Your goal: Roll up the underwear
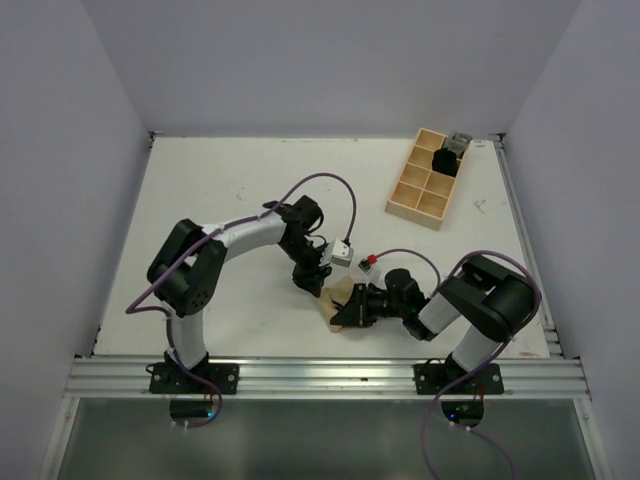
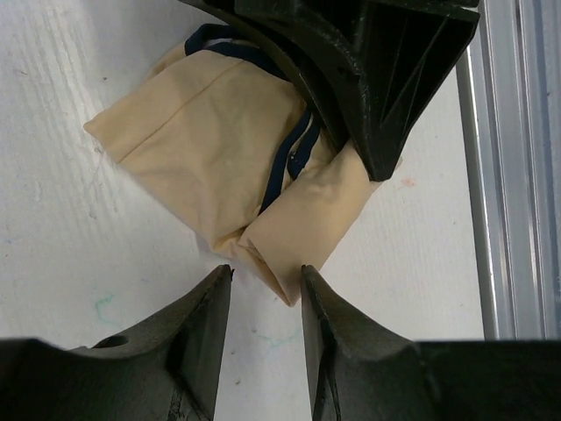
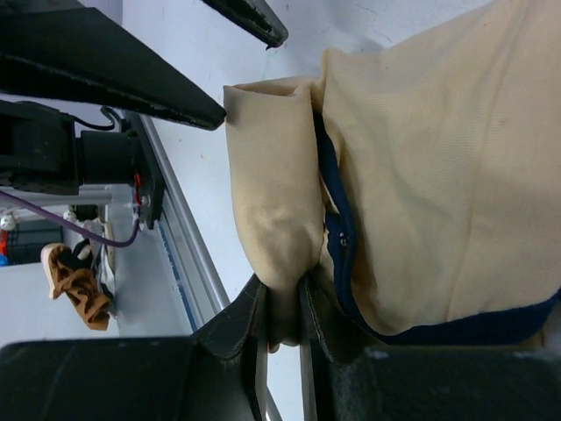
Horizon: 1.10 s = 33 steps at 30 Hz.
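While snug in the right gripper [image 3: 282, 291], navy-trimmed tan underwear [image 3: 429, 158].

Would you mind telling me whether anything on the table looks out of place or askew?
Nothing spilled or damaged. The underwear near the front edge lies loosely folded, not rolled, dark trim showing, one flap pinched by the right gripper. The wooden tray at the far right sits askew on the table.

Top external camera high behind near edge, looking down over the table [image 1: 230, 190], 2 wrist cameras close-range, all 3 views sharing the underwear [image 1: 342, 298].
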Each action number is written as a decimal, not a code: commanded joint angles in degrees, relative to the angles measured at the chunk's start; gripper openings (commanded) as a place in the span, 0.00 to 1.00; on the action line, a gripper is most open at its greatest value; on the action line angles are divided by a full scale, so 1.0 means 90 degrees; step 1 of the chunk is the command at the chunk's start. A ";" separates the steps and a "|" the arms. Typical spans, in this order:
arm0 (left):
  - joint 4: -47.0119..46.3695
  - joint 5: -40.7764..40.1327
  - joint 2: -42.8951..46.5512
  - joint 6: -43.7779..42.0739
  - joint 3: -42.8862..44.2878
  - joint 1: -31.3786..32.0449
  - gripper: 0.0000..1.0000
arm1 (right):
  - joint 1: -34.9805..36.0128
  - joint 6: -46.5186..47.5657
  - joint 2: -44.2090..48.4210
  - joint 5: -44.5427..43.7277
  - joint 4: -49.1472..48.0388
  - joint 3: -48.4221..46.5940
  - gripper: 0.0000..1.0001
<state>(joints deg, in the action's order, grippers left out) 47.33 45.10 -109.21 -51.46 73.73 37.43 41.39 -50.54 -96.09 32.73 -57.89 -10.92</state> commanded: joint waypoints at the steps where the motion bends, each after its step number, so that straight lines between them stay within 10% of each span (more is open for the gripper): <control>1: -0.0220 -0.0528 0.0522 0.0258 -0.0068 0.0225 0.41 | 0.0001 0.0187 -0.0328 0.0171 0.0583 -0.0017 0.04; 9: -0.1448 -0.1691 0.1566 0.1780 -0.1160 0.0197 0.17 | 0.0001 0.0440 -0.1498 0.0952 0.0739 -0.0768 0.02; 14: -0.3929 -0.2165 0.3353 0.3935 -0.2831 -0.1003 0.17 | 0.0001 0.0673 -0.1735 0.1051 0.1059 -0.1325 0.01; 22: -0.3032 -0.0715 0.3032 0.4234 -0.2304 -0.2284 0.07 | 0.0001 0.1798 -0.1618 0.1236 0.3423 -0.2829 0.02; 33: -0.2914 0.0317 0.4262 0.3599 -0.3299 -0.2284 0.33 | -0.0009 0.0675 -0.2292 0.1988 0.1756 -0.2616 0.06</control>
<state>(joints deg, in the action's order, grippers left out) 21.98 39.33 -74.30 -16.34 46.52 16.93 40.93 -43.53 -113.93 52.51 -42.92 -37.17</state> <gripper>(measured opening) 0.329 0.174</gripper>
